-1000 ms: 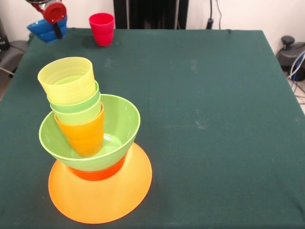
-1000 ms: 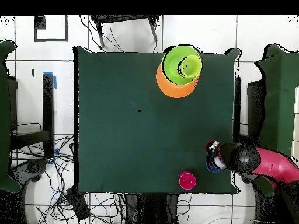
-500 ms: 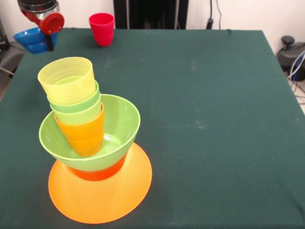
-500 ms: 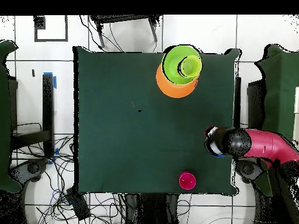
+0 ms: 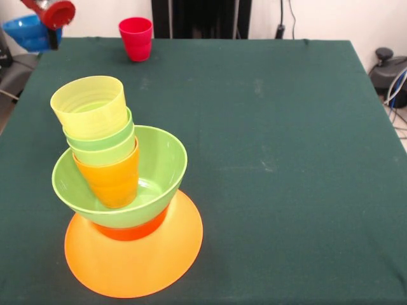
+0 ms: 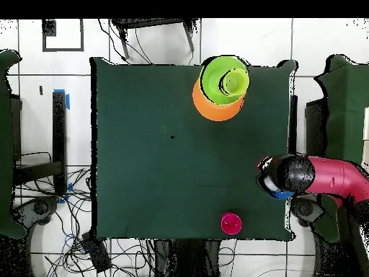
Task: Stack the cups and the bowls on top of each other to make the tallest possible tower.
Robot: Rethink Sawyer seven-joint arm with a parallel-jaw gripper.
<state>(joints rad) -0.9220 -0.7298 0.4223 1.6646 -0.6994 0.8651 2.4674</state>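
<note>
The pincer (image 5: 49,28) was clamped on a glossy blue bowl (image 5: 25,32), held aloft at the surface's (image 5: 267,127) corner. A red cup (image 5: 136,38) stood nearby. Well apart rose the tower (image 5: 121,190): wide orange bowl, orange-red bowl, lime bowl, then nested orange, green, yellow cups.

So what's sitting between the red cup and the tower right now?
Nothing: in the front view only bare green tablecloth separates the red cup from the tower. The overhead view shows the same empty stretch.

Green-clothed table (image 5: 286,127), floor cables (image 6: 79,238)
</note>
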